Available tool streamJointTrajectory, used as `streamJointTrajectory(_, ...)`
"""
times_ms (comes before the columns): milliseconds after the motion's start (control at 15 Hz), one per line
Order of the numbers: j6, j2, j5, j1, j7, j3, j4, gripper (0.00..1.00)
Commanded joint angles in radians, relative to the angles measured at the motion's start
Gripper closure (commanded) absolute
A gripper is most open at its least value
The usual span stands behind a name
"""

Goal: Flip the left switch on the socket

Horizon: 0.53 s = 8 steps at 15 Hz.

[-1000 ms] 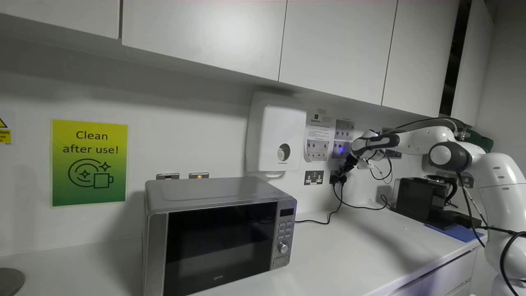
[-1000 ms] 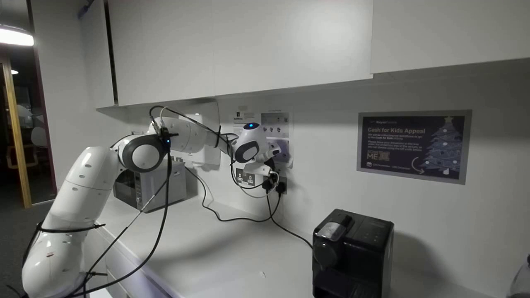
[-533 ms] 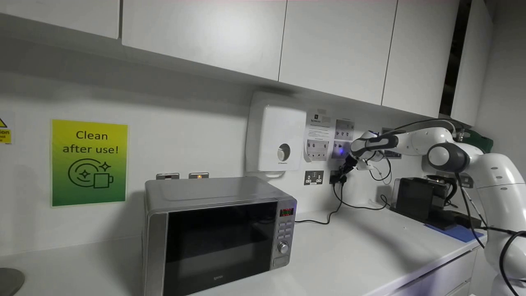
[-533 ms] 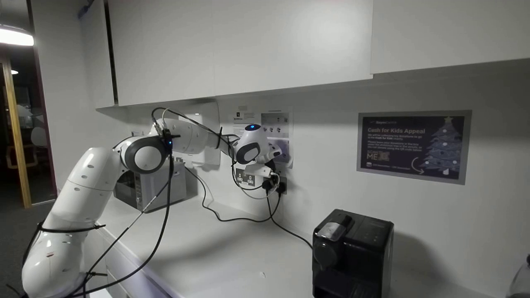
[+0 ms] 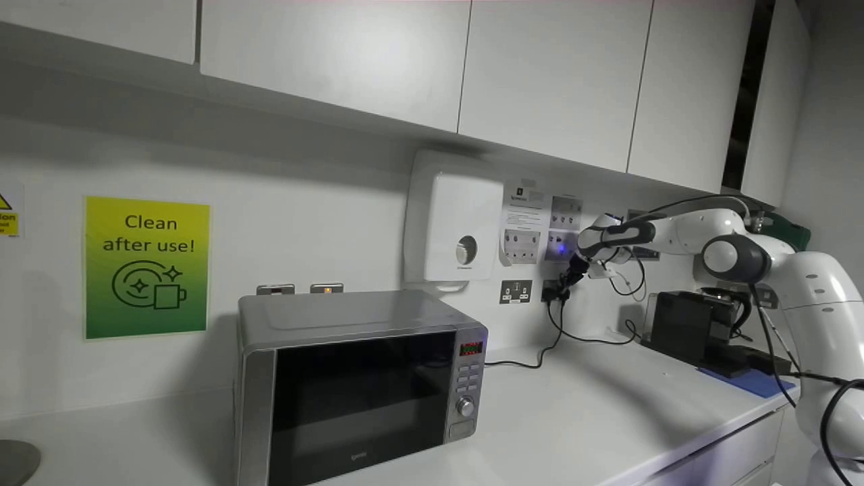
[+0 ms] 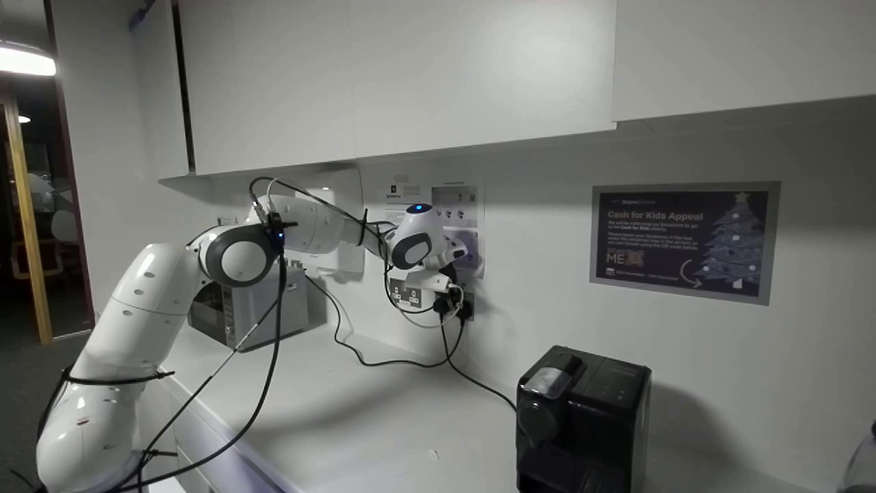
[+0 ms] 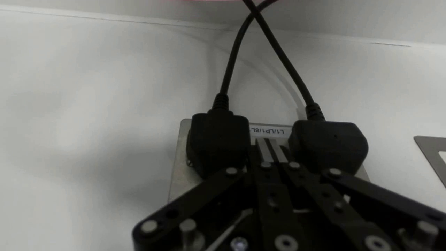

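The socket is a brushed-metal plate (image 7: 182,177) on the white wall, shown upside down in the wrist view. Two black plugs (image 7: 218,141) sit in it, one either side of my gripper (image 7: 271,146). Its fingers are together with only a thin dark line between them, holding nothing, their tips over the middle of the plate just short of a printed label (image 7: 267,130). The left switch is hidden behind the gripper and plugs. In an exterior view the gripper (image 5: 565,282) comes down to the dark socket (image 5: 547,291) from the upper right; whether it touches cannot be told.
Two black cables (image 7: 234,55) hang from the plugs to the counter. An unused double socket (image 5: 516,291) is beside this one. A microwave (image 5: 364,405) with a lit display (image 5: 470,348) and a black coffee machine (image 6: 619,390) stand on the counter, under wall cabinets (image 5: 553,81).
The microwave display was dark a second ago and is lit from the half-second frame on. The arm and hand have shifted only slightly at the socket. The gripper has stayed shut.
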Motion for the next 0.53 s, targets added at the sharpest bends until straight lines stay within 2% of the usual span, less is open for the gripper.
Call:
streamJointTrajectory(0,-0.062,-0.097,-0.045,-0.001,0.027,-0.024,-0.088,1.00)
streamJointTrajectory(467,-0.093,-0.246,-0.056,-0.001,-0.007,-0.053,-0.298,1.00)
